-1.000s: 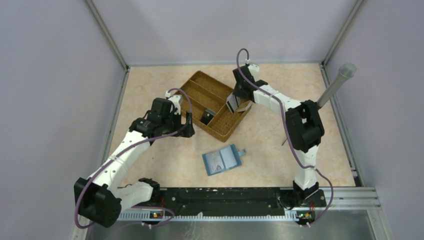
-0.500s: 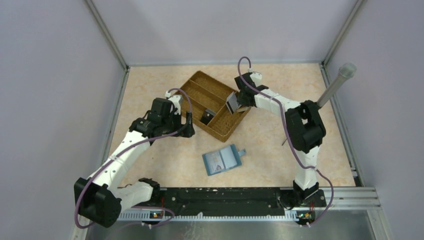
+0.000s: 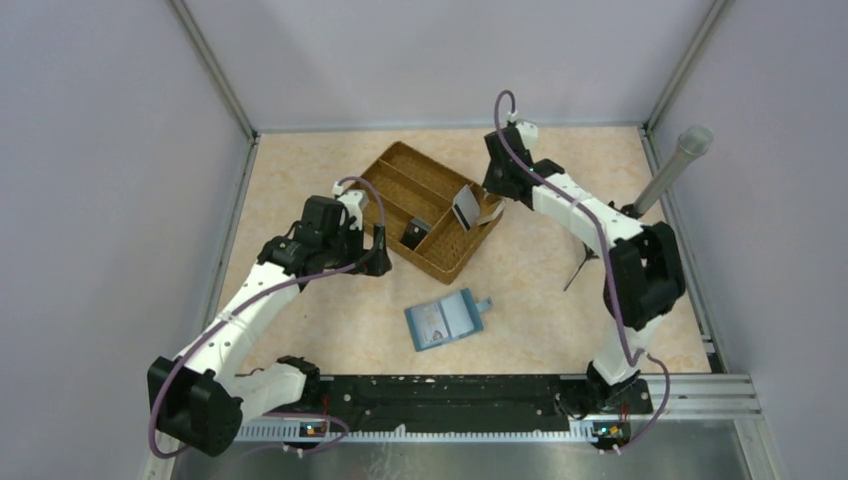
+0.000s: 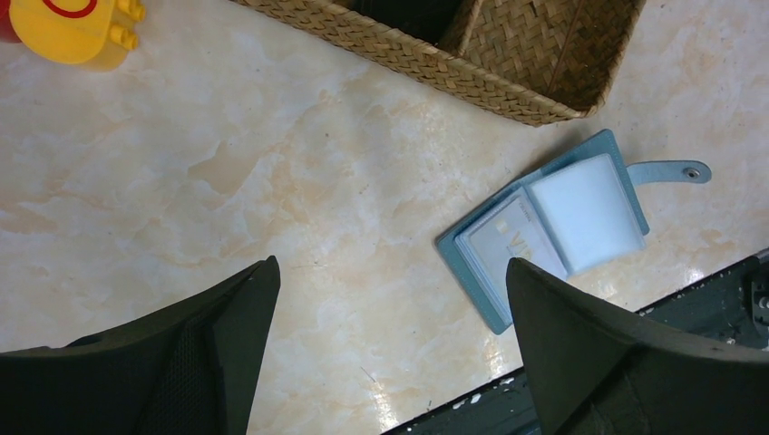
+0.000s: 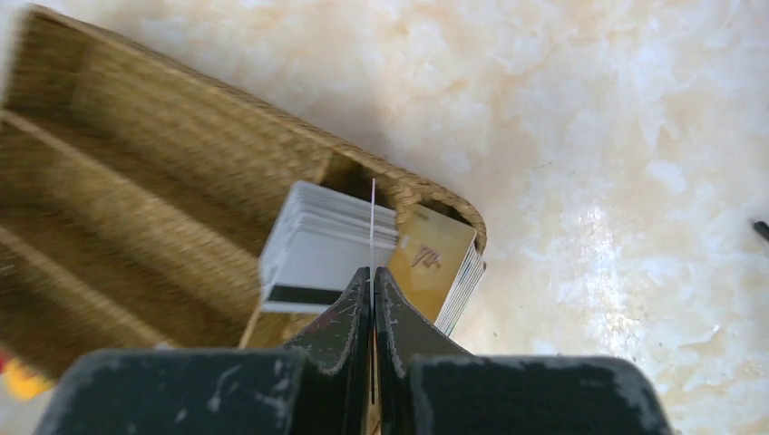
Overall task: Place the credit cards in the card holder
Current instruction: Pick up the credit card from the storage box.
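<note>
Pale marbled table (image 3: 300, 180) under lilac walls; at its far middle stands the brown woven tray (image 3: 380, 163), and my right gripper (image 3: 468, 207) is over the tray's right corner. Its fingers are pressed together on 1 thin card (image 5: 373, 208); from the wrist I see this card only edge-on, as a white line standing up between them. The other credit cards (image 5: 317, 240) sit in that corner compartment just beyond it, a grey-white stack with a tan-faced stack (image 5: 433, 258) leaning beside it.

The card holder (image 3: 445, 320) lies open and flat on the table, to the near side and a little left of my right fingers, apart from the tray. Its long axis runs left to right with a slight slant; the closing tab (image 4: 671, 170) points right.

My left gripper (image 3: 374, 250) hovers left of the tray with fingers spread wide and nothing between them; it seems nearer to the holder than the right one. I judge that the pinched card must come toward the near side and be turned flat to meet a slot; which way the slots open I cannot tell.
</note>
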{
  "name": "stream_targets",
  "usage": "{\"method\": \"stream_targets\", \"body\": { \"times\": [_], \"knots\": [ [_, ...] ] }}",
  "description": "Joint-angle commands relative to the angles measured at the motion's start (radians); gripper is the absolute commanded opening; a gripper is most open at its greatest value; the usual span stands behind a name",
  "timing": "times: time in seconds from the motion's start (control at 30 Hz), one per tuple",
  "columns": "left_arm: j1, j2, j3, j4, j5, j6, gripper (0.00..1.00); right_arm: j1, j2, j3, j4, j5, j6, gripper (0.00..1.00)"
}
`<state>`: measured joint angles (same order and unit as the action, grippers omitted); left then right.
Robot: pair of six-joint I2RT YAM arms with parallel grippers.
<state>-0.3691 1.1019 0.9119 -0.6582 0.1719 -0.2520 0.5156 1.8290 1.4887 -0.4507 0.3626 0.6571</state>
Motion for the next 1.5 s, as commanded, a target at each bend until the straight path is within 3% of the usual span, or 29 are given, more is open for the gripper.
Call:
{"method": "stream_targets", "body": {
  "times": [0.0,0.1,0.33,0.5,0.7,0.83,1.1,1.3,1.33,1.47],
  "knots": [
    [-0.004,-0.051,-0.003,0.041,0.075,0.025,0.99,-0.010,-0.193,-0.018,0.016,-0.088,-0.115,0.00],
    [-0.042,-0.090,-0.002,0.080,0.103,-0.009,0.99,-0.010,-0.288,-0.085,0.029,-0.251,-0.218,0.00],
    [-0.223,-0.126,-0.018,0.250,0.283,-0.070,0.99,0.021,-0.470,-0.281,-0.006,-0.922,-0.453,0.00],
    [-0.265,-0.099,-0.052,0.312,0.482,-0.094,0.99,0.149,-0.589,-0.413,-0.002,-1.125,-0.502,0.00],
    [-0.292,-0.102,-0.108,0.362,0.630,-0.144,0.96,0.168,-0.675,-0.552,0.163,-1.405,-0.431,0.00],
    [-0.326,-0.105,-0.157,0.452,0.716,-0.211,0.70,0.179,-0.679,-0.549,0.169,-1.461,-0.439,0.00],
    [-0.365,-0.100,-0.182,0.580,0.783,-0.277,0.42,0.206,-0.639,-0.527,0.097,-1.487,-0.497,0.00],
    [-0.373,-0.074,-0.184,0.611,0.789,-0.293,0.40,0.229,-0.605,-0.514,0.056,-1.461,-0.524,0.00],
    [-0.374,-0.072,-0.185,0.621,0.787,-0.299,0.36,0.232,-0.598,-0.511,0.048,-1.456,-0.527,0.00],
    [-0.382,-0.070,-0.208,0.681,0.767,-0.333,0.01,0.239,-0.582,-0.505,0.035,-1.429,-0.525,0.02]
  ]
}}
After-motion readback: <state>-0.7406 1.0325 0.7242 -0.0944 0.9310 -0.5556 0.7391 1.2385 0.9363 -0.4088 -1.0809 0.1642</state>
